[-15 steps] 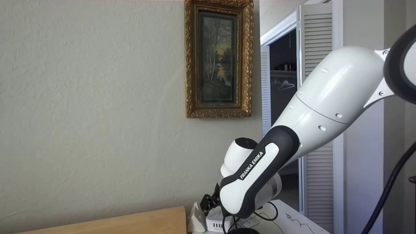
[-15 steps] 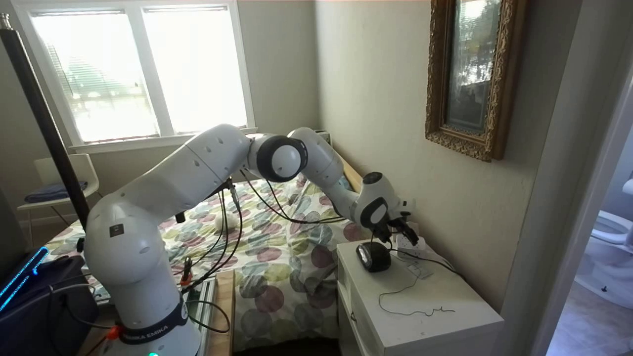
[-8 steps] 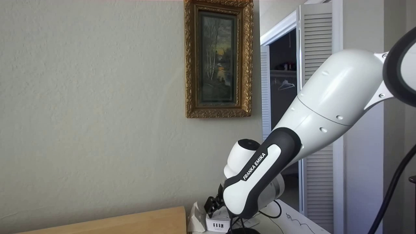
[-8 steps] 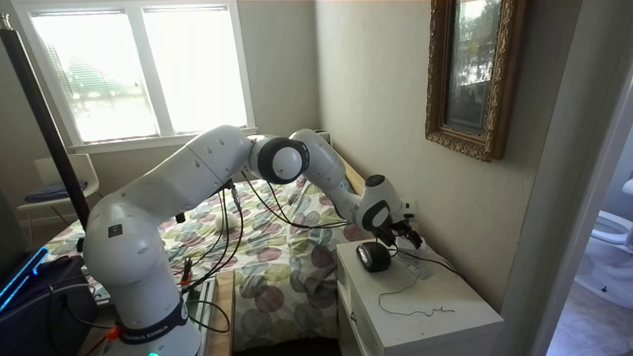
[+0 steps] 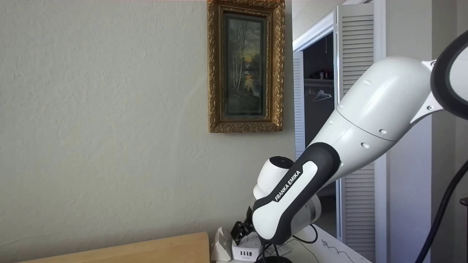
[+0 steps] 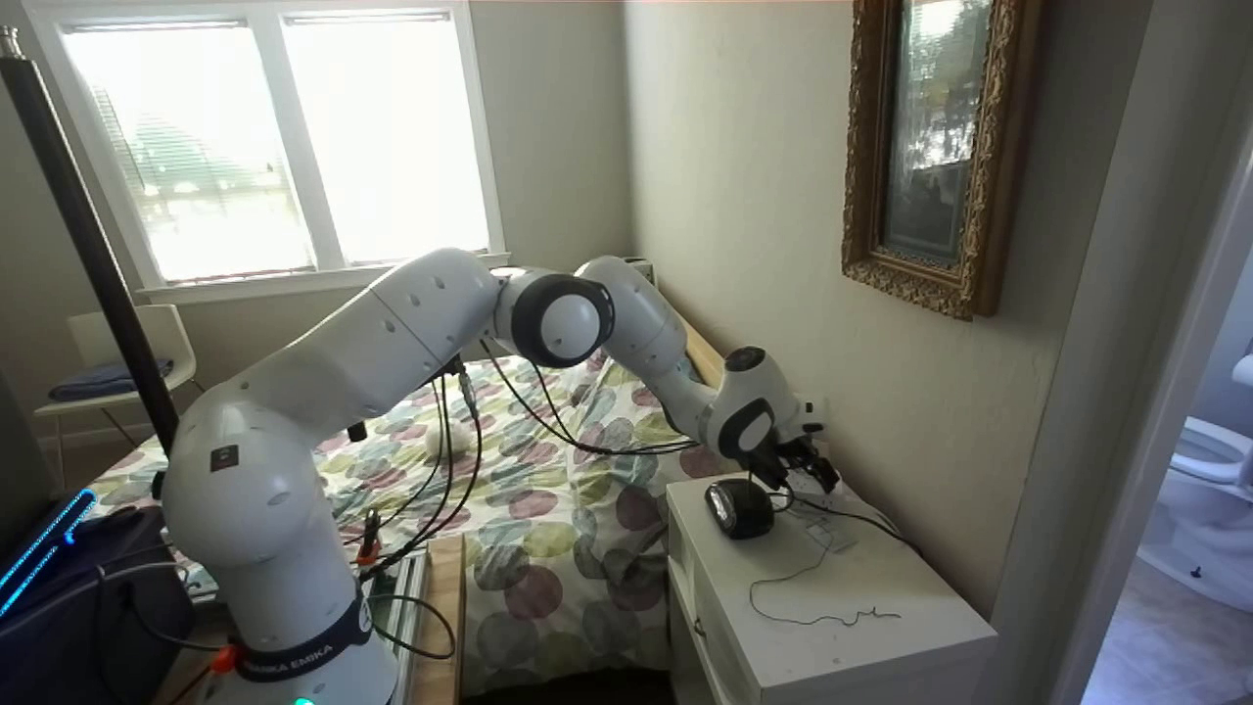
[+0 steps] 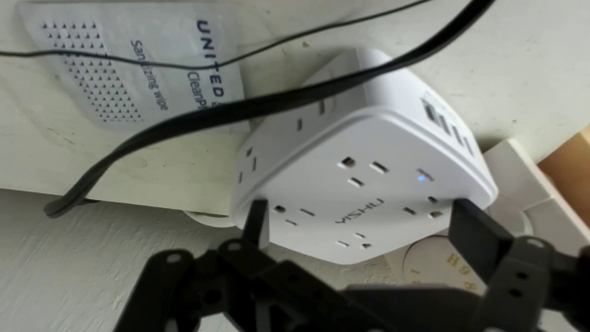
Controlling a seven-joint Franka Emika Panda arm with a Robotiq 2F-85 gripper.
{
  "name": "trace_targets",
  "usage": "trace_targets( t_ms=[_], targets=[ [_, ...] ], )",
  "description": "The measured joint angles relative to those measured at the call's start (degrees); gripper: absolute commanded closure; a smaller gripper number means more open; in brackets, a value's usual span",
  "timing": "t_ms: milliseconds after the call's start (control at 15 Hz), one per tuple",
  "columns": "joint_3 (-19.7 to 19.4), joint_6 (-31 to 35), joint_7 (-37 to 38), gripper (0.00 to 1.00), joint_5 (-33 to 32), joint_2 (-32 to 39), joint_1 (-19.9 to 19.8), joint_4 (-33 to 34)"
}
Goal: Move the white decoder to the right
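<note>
White covers most of my workspace: the cabinet top [image 6: 881,587] is pale, w/ scuffs & specks up close on the wrist cam. The white decoder [image 7: 368,189] sits on it near the wall [image 5: 109,128], face w/ outlet slots, YISHU lettering & a tiny blue light. My gripper [image 7: 359,207] is spread wide, a finger by either end of that face; can't tell if they touch it. A thick black cable [image 7: 276,101] crosses the decoder's corner in the wrist view; a sanitizing wipe packet [image 7: 156,87] lies flat just beside, thin wire [image 7: 184,67] over it. A white pointed piece [image 5: 221,246] stands next to the decoder in an exterior view, & a rounded black device [image 6: 740,509] sits on the same top toward the bed [image 6: 533,509], which has a cover of big coloured dots. Rest of the rm: pale wood headboard [image 5: 146,252], bright window [image 6: 387,137], chair [image 6: 93,338] w/ folded dark cloth [image 6: 93,384], gilt-framed picture [image 5: 245,65] hanging in both exterior views, louvred door [image 5: 356,65] by a dark closet [image 5: 314,120], toilet [image 6: 1204,455] thru a doorway. My arm [image 6: 343,352] reaches out to the cabinet, w/ a dark pole [image 6: 78,225] slanting up beside its base.
</note>
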Motion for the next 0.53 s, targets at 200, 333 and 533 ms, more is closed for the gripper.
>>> trace_targets(
  t_ms=[200,333,533],
  targets=[
    [0.7,-0.2,-0.4,0.0,0.0,-0.1,-0.6,0.0],
    [0.9,-0.5,-0.4,0.0,0.0,-0.1,-0.9,0.0],
    [1.0,-0.9,-0.4,0.0,0.0,-0.3,-1.4,0.0]
  ],
)
